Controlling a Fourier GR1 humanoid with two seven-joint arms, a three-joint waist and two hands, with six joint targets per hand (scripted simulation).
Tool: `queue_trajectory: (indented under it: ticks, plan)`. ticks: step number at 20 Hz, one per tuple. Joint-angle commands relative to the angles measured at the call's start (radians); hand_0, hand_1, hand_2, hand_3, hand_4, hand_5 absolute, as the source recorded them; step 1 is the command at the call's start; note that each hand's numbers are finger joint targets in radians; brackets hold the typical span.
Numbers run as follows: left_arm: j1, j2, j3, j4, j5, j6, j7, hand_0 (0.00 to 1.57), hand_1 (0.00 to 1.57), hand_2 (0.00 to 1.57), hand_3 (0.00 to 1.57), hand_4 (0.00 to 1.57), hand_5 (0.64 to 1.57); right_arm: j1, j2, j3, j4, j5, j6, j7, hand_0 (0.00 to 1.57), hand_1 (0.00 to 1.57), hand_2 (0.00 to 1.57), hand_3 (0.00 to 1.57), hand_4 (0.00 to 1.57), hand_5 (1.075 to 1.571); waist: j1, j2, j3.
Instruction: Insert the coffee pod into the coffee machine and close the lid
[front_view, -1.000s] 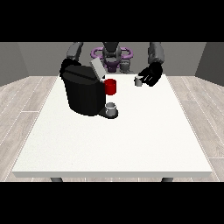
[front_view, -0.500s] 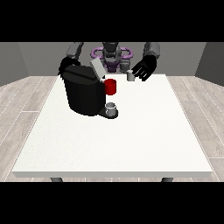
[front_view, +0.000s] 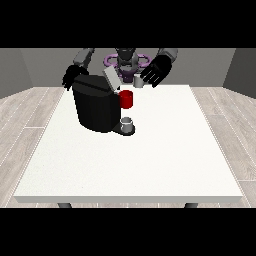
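Worktop (front_view: 150, 165): large, white, robot behind its far edge. Coffee machine (front_view: 96, 105): black, upright, on far-left part of worktop. Its lid (front_view: 111, 79), light grey, stands raised and tilted at the machine's top right, i.e. not closed. Red part (front_view: 126, 99) projects from machine's front-right side, below the lid. Small grey cup (front_view: 127, 123) sits on the machine's base, directly under the red part.

Coffee pod (front_view: 138, 82): small, pale grey, seen near worktop's far edge, right of the lid, well apart from the machine's opening. It is just beside the fingers of the hand at the view's right (front_view: 156, 71), in that hand's grip. That hand is raised, fingers spread and pointing down toward the worktop; it holds the pod.

Hand at the view's left (front_view: 71, 77): behind machine's top-left corner, close to it, partly hidden. Finger position: cannot tell.
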Motion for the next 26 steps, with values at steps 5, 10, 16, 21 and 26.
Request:
queue_trajectory:
  ticks: [5,10,16,21,26]
  plan:
    - [-0.074,-0.004,-0.005,0.002,-0.038,0.039,0.04,1.26,1.26,1.31,1.24,0.51,1.571,-0.031,-0.004,0.0,-0.021,0.011,-0.004,-0.031,0.0,0.0,0.0,0.0,0.48,1.571,-0.038,0.059,0.0003]
    - [-0.067,-0.035,-0.011,0.005,-0.031,0.004,0.043,1.31,1.31,1.33,1.24,0.49,1.571,-0.038,-0.033,-0.045,-0.006,-0.017,-0.001,0.023,0.0,0.0,0.0,0.0,0.48,1.571,-0.017,0.032,0.0002]
    - [-0.108,-0.011,-0.003,0.013,-0.04,-0.007,0.037,1.33,1.33,1.34,1.23,0.5,1.571,-0.016,0.025,-0.018,0.003,0.005,-0.035,-0.064,0.0,0.0,0.0,0.0,0.5,1.571,-0.022,0.086,0.0004]
    - [-0.038,-0.072,-0.022,0.011,-0.056,0.049,0.004,1.25,1.25,1.29,1.21,0.51,1.571,0.026,0.032,-0.01,-0.009,-0.008,-0.023,-0.067,0.0,0.0,0.0,0.0,0.51,1.571,-0.018,0.067,0.0002]
    - [-0.047,-0.09,-0.041,0.021,-0.085,0.067,0.01,1.19,1.19,1.26,1.2,0.49,1.571,-0.008,0.031,0.002,-0.039,0.013,-0.052,0.0,0.0,0.0,0.0,0.0,0.48,1.571,-0.028,0.059,0.0]
